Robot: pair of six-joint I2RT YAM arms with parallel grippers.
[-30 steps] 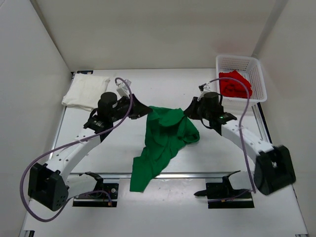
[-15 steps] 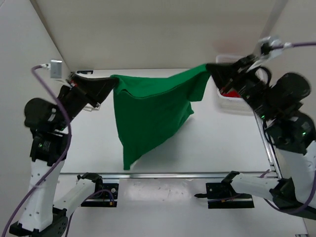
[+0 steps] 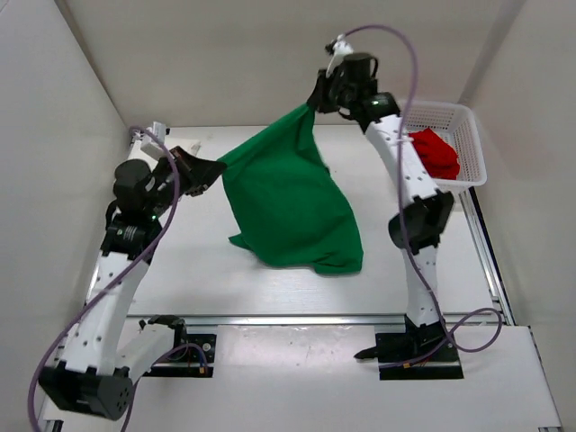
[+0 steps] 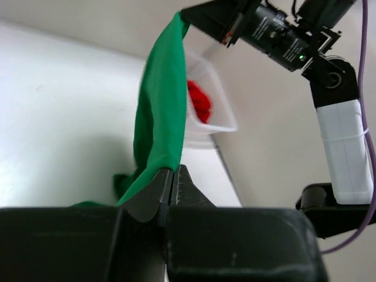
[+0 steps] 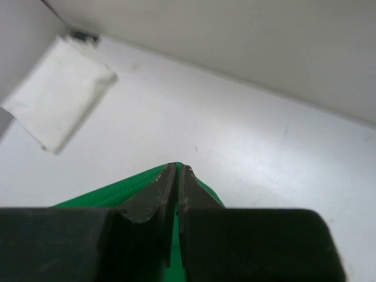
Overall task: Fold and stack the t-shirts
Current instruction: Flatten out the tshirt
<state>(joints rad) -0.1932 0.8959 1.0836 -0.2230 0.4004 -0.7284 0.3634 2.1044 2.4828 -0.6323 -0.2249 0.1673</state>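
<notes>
Left gripper (image 3: 216, 167) at 9 o'clock, right gripper (image 3: 311, 104) at 12, both were clamped tight on the green t-shirt (image 3: 290, 202). Its bottom was spread out.

The white table (image 3: 198, 270) carries a white plastic mesh basket (image 3: 445, 106) at its far right corner. A folded white t-shirt (image 5: 59, 106) lies flat on the tabletop well to the left of the basket, near the opposite far corner. Between the two, nearer the basket, the lower hem of the hanging green t-shirt (image 3: 288, 198) is spread out
</notes>
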